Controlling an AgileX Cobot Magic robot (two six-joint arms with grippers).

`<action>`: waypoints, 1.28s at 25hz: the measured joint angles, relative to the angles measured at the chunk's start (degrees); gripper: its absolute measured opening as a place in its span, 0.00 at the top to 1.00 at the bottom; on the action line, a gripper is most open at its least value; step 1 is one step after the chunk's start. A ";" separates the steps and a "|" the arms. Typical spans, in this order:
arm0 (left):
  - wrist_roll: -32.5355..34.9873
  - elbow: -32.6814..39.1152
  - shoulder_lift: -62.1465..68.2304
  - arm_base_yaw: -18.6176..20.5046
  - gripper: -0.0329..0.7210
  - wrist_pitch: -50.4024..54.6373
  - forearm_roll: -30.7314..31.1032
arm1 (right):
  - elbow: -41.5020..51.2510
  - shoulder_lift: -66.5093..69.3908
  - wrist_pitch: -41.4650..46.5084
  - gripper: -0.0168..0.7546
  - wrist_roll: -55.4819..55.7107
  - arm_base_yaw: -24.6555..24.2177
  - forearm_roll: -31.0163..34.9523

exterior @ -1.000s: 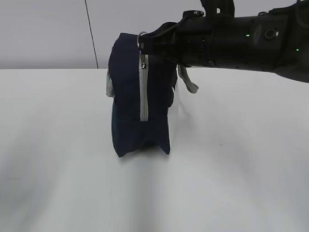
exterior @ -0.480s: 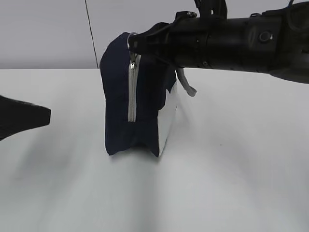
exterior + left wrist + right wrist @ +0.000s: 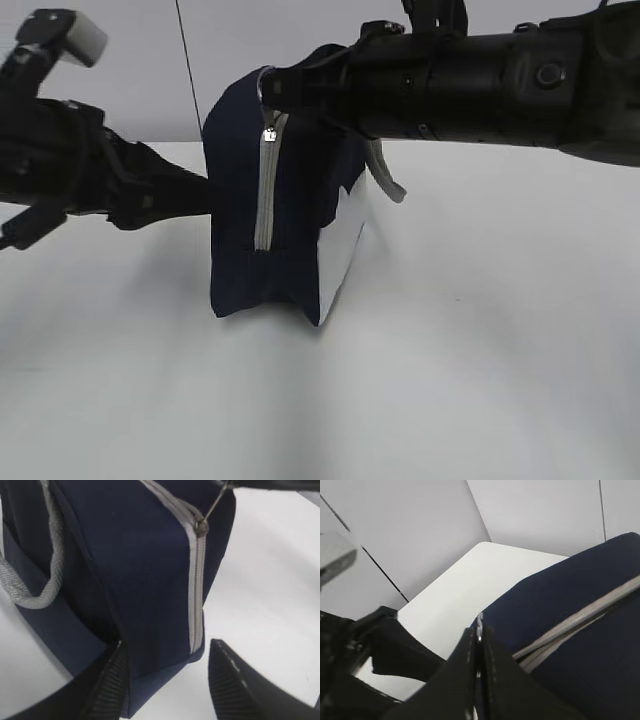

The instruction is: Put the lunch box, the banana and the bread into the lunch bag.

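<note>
White table, lunch bag, perhaps tool-pinched.

I see the bag standing mid-table, blocking the middle. My right gripper comes in over its top, pinched on the ring pull, so the space above is taken. My left gripper closes off the left side, fingers spread beside the bag. Open tabletop lies in front and to the right.
</note>
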 joint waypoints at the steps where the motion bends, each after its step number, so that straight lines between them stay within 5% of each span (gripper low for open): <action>1: 0.13 -0.83 1.61 -0.46 0.43 -0.42 -0.10 | -0.29 0.00 0.00 0.98 0.26 0.00 0.00; 11: 1.36 -7.02 9.25 -0.70 0.49 -1.19 -0.42 | -3.70 0.00 0.00 0.98 3.93 0.00 -5.28; 21: 1.36 -7.87 10.47 -0.82 0.93 0.33 1.74 | -3.79 0.13 0.61 0.98 4.70 0.00 -7.44; 32: 1.21 -7.96 10.47 -0.82 0.96 5.97 14.15 | -4.49 0.24 9.34 0.98 4.62 0.00 -8.71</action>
